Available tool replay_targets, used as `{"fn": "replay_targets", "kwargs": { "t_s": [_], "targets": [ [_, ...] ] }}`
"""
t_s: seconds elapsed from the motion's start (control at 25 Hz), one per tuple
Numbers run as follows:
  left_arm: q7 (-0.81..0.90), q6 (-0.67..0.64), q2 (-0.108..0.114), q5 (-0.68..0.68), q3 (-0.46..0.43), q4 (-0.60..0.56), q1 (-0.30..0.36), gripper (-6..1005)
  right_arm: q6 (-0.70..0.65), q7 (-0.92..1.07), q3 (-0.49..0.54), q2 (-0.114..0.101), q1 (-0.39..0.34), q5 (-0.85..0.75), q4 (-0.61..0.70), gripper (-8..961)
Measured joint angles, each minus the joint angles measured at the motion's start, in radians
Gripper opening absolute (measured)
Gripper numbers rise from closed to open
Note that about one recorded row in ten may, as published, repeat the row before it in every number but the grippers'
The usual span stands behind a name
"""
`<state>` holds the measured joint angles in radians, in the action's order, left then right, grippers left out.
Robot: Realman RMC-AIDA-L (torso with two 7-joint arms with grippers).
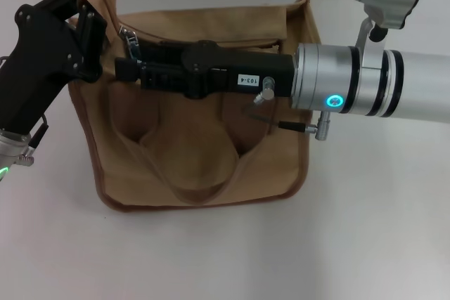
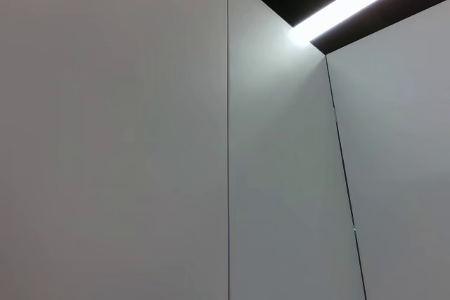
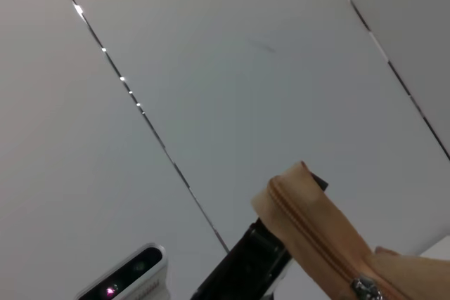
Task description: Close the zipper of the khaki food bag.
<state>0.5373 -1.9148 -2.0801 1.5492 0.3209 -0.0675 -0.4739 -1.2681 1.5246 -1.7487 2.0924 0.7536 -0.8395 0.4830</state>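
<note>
So the khaki food bag [image 1: 204, 166] is sitting upright on the white table [image 1: 380, 230], right in front of me, handles drooping down its front face. My right gripper [image 1: 130, 61] is stretched sideways across the top of the bag, fingertips out near the bag's left end. Just past those tips there's the silver pull tab of the zipper [image 1: 128, 35], pretty much touching distance, but honestly I can't tell from the head view whether my fingers are pinched on it or just sitting beside it.

My left gripper [image 1: 86, 13] is up at the bag's top left corner, and the tan fabric of that corner pokes up between the black fingers, so it looks clamped on the cloth there.

In the right wrist view, I get a raised bit of the bag's corner with the zipper line running along it and a small shiny metal piece near the edge, with a black gripper part behind it. The left wrist view just stares at wall panels [image 2: 140, 138] and a ceiling light.
</note>
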Motion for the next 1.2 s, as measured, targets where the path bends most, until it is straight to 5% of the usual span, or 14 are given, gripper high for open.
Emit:
{"fn": "replay_targets", "kwargs": {
  "t_s": [0.72, 1.2],
  "targets": [
    [-0.004, -0.003, 0.0, 0.0, 0.001, 0.003, 0.002, 37, 0.001, 0.003, -0.009, 0.0, -0.004, 0.002, 0.002, 537],
    [-0.004, -0.005, 0.0, 0.0, 0.005, 0.004, 0.006, 38, -0.001, 0.003, -0.012, 0.0, -0.003, 0.004, 0.003, 78]
  ]
}}
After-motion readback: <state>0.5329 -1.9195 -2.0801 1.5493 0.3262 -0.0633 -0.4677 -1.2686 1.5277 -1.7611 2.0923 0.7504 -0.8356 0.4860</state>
